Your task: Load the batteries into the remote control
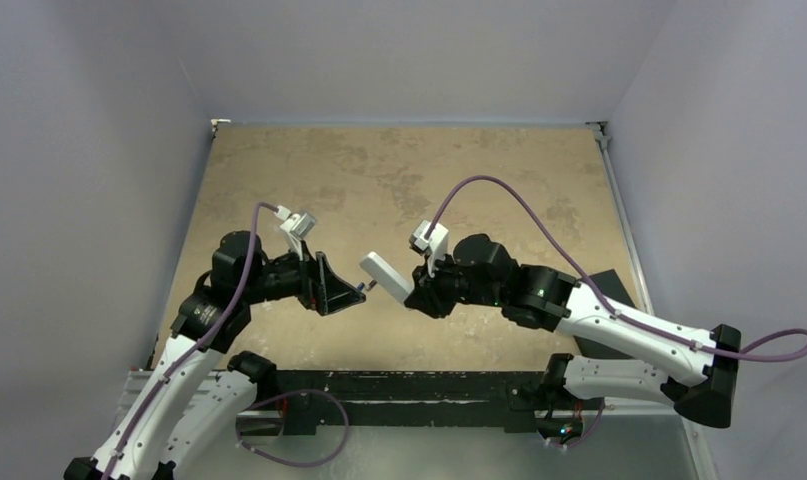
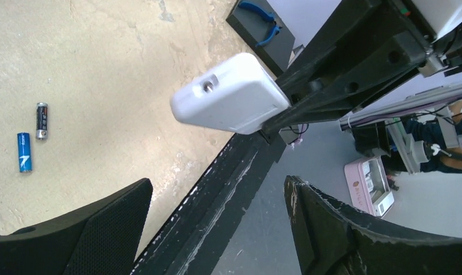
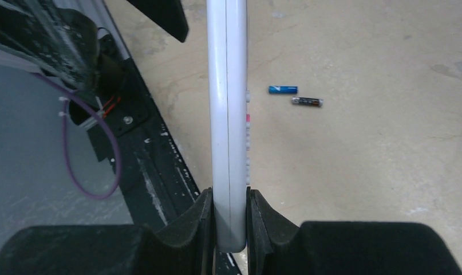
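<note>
Right gripper [image 3: 229, 220] is clamped on the remote [image 3: 228, 114], fingers pinching one end from both flat sides, with the rest of it sticking out in the air above the table [image 1: 429, 170]. From the right wrist cam you see it dead edge-on, and the little buttons, one of them red, are poking out on the side that faces the batteries.

Left gripper [image 2: 217, 186] is spread wide with nothing in it. It sits just short of the free end of the remote, not touching it. That end looks plain white with a small round metal thing in it; can't tell if it's a screw or a contact.

Both batteries are lying on the table, not in the remote. The blue battery [image 2: 24, 152] and the dark battery [image 2: 42, 121] are close together, roughly parallel, offset lengthwise, with a small gap between them. From the top cam they're tiny specks between the two grippers, hard to make out.

Off at the right edge of the table there's a black box [image 2: 257, 26] with blue-handled pliers [image 2: 261, 17] on top.
</note>
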